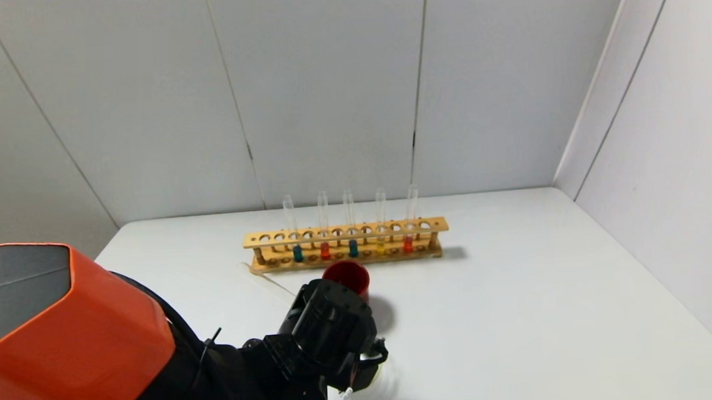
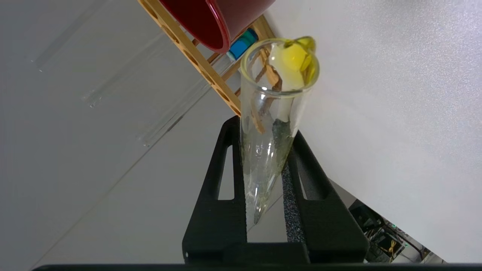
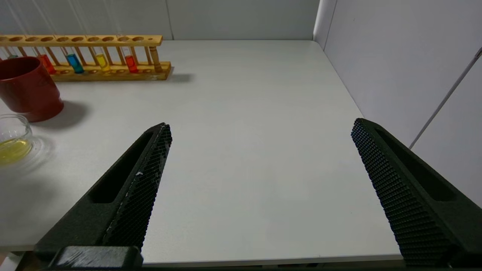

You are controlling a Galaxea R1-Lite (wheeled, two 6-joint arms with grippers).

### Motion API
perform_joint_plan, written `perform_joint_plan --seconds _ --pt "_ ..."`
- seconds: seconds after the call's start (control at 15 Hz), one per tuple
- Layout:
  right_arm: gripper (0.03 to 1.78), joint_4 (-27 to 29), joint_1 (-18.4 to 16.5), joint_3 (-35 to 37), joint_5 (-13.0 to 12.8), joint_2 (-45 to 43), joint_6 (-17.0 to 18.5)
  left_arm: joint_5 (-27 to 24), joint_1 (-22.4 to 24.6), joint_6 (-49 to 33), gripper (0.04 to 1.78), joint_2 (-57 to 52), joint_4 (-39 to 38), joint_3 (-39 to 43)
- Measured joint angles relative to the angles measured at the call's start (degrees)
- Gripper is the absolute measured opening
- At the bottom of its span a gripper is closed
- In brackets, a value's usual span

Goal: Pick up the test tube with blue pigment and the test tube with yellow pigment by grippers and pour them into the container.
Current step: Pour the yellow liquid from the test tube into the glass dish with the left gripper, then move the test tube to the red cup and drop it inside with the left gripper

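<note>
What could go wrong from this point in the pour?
1. The left pincer is shut on the tilted test tube with yellow pigment, with liquid gathered at its mouth; the container is outside the left wrist view, so drips may miss it.
2. The red cup and the wooden rack stand close to the left arm; a swing could knock them.
3. The slim glass could slip between the pads.

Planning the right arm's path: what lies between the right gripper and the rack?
Only bare table between the right gripper and the rack, per the right wrist view.
</note>
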Motion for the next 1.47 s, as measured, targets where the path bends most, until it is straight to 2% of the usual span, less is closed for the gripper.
perform_joint_plan --seconds 0.73,1.0,1.2,1.47 --pt "1.74 0.0 0.0 0.0 0.0 0.0 0.0 -0.1 -0.1 -0.5 0.32 -0.1 0.0 0.1" --pt "1.74 0.0 0.0 0.0 0.0 0.0 0.0 -1.1 -0.2 -2.0 0.32 -3.8 -5.2 -0.2" --pt "1.74 0.0 0.0 0.0 0.0 0.0 0.0 -1.0 -0.5 -10.2 0.32 -7.4 -10.8 0.4" --pt "1.74 0.0 0.0 0.0 0.0 0.0 0.0 -0.7 -2.1 -32.4 0.32 -9.8 -11.4 -0.2"
